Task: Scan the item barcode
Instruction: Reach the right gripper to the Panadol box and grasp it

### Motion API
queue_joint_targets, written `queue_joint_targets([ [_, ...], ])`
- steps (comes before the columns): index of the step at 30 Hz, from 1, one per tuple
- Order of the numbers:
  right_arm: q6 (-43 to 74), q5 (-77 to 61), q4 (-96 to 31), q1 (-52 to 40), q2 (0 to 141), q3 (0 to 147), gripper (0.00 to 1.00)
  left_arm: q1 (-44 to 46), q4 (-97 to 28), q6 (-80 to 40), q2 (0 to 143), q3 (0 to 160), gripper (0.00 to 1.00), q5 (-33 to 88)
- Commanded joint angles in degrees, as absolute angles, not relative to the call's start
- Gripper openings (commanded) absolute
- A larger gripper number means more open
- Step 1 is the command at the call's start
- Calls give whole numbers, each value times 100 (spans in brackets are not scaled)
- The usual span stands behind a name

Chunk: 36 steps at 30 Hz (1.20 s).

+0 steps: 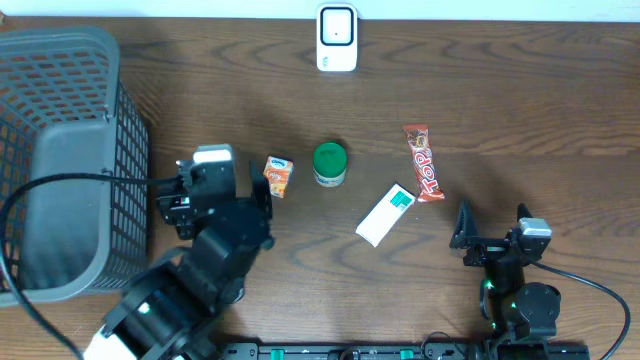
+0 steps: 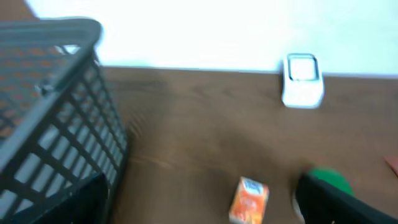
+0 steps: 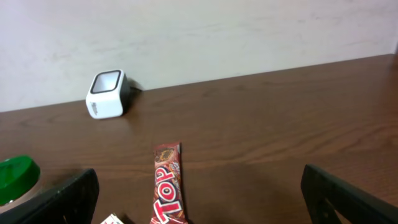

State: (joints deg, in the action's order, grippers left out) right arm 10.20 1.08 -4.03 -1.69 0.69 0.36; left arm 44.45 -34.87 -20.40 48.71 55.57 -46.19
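The white barcode scanner [image 1: 337,38] stands at the table's far edge, also seen in the blurred left wrist view [image 2: 303,81] and the right wrist view [image 3: 107,94]. A small orange carton [image 1: 278,176] lies flat on the table, just right of my left gripper [image 1: 225,175]. In the left wrist view the carton [image 2: 249,200] shows low between the spread fingers, touching neither. My left gripper [image 2: 199,208] is open and holds nothing. At the near right my right gripper [image 1: 492,225] is open and empty. The red Top candy bar [image 3: 168,186] lies ahead of its [image 3: 202,205] fingers.
A grey mesh basket [image 1: 60,160] fills the left side, close to the left arm. A green-lidded jar [image 1: 329,163] stands beside the orange carton. Between the jar and the candy bar [image 1: 424,163] lies a white and green box [image 1: 385,213].
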Motion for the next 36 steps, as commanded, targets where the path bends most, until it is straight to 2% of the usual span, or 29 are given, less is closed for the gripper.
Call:
queue_joint_targets([
  [1, 980, 121, -427, -235, 38, 30, 99, 4372, -3321, -2285, 5070, 5535, 97, -5341],
  [6, 980, 121, -427, -235, 38, 30, 99, 4357, -3310, -2213, 5437, 5535, 98, -5179],
  [13, 980, 121, -427, -235, 38, 30, 99, 4342, -2954, -755, 5752, 5535, 98, -3664],
  [16, 980, 121, -427, -235, 38, 30, 99, 4342, -2943, -561, 5754, 5535, 98, -3079],
  [24, 989, 67, -423, -235, 38, 30, 99, 4342, -2950, -561, 5767, 5535, 98, -3041],
  [33, 3096, -1225, -235, -231, 43, 36, 99, 4342, -3330, -563, 5771, 5535, 98, -3039],
  [36, 3992, -2499, -226, -235, 78, 36, 99, 4342, -3457, -563, 5778, 5535, 98, -3039],
])
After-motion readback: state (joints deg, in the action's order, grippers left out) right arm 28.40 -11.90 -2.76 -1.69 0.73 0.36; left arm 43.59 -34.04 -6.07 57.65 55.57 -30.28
